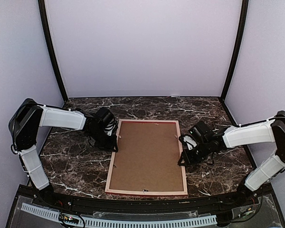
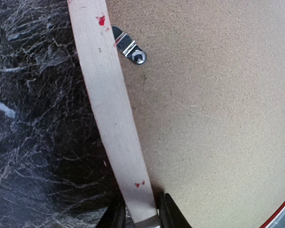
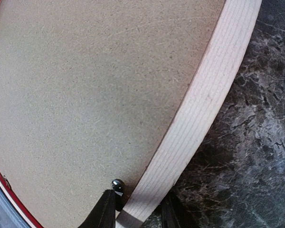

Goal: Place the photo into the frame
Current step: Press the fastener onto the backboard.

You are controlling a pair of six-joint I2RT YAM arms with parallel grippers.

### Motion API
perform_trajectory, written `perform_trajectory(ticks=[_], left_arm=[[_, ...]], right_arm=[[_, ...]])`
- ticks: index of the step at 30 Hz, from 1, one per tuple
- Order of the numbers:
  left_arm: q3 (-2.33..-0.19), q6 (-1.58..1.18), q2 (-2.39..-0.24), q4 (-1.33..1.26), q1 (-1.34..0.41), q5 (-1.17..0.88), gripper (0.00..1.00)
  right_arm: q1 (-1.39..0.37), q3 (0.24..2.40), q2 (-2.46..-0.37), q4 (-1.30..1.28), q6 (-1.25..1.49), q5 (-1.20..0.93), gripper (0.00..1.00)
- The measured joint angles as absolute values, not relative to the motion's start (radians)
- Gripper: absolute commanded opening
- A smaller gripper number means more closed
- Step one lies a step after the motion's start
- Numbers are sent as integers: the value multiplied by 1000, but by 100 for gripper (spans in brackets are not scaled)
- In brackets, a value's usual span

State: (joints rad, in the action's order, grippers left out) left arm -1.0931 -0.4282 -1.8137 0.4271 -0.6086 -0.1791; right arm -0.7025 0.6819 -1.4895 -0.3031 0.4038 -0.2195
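Top external: I see the frame (image 1: 147, 193) lying face down on the marble table (image 1: 76, 166), between my two arms, with the brown backing board (image 1: 147, 156) inside its rails.
Arms: the left gripper (image 1: 113, 137) sits on the long rail nearest to it, and the right gripper (image 1: 184, 151) sits on the opposite long rail.
Left wrist: the fingers of the left gripper (image 2: 141, 216) stand one on each side of the pale wood rail of the frame (image 2: 111, 118). Both touch it, so I read this one as clamped on the rail.
Ahead of this tool: a metal clip (image 2: 128, 47) reaches from the rail onto the backing board (image 2: 213, 118), with red paint spots (image 2: 101, 20) on the wood just beside it.
Right wrist: the right gripper (image 3: 138, 213) straddles the pale rail of the frame (image 3: 199, 104). I cannot tell if it presses the rail or only stands around it.
Beside its inner finger: a small dark stud (image 3: 117, 184) sits on the backing board (image 3: 85, 95), close to the rail.
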Motion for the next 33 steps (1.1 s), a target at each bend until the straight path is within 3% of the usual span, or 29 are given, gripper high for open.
perform_trajectory(ticks=[17,33], left_arm=[[-1093,-426,-1813,421,-609,-174,25],[-1091,-426,-1814,397,-607,-152,25]], right_arm=[[-745,684,-1467,-307,394,-111,23],[-665,707,-1492,-295,383,-254,41]])
